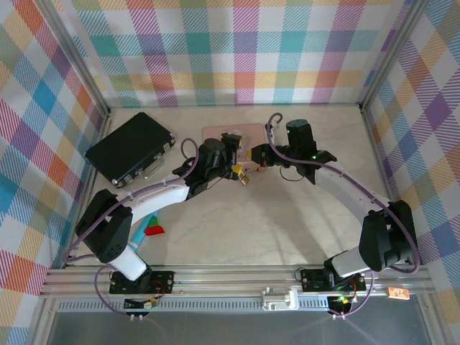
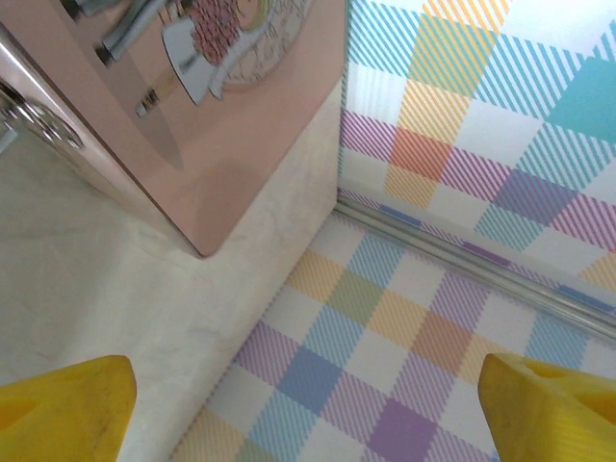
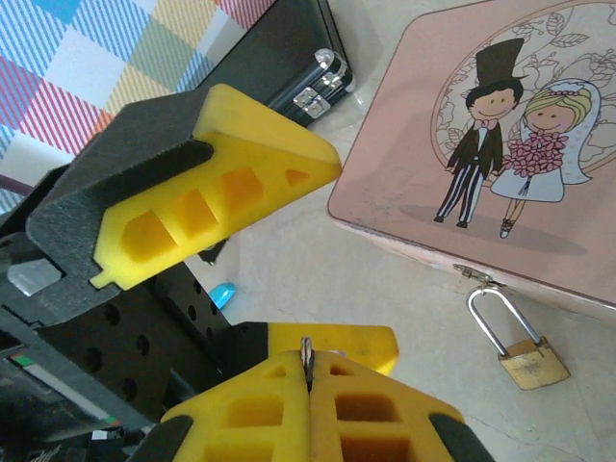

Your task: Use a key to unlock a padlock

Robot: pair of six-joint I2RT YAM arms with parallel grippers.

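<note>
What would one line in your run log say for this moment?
left jaws: open, empty | right jaws: shut on key | padlock: hanging on pink tin hasp, key not yet inserted

overhead looks down — wrists close on tin (image 3: 404,226)

Pale marbled surface (image 1: 273,230) w/ pink tin (image 1: 248,132) back-ctr, black case (image 1: 129,149) back-left, padlock (image 3: 525,354) at tin's front.
</note>
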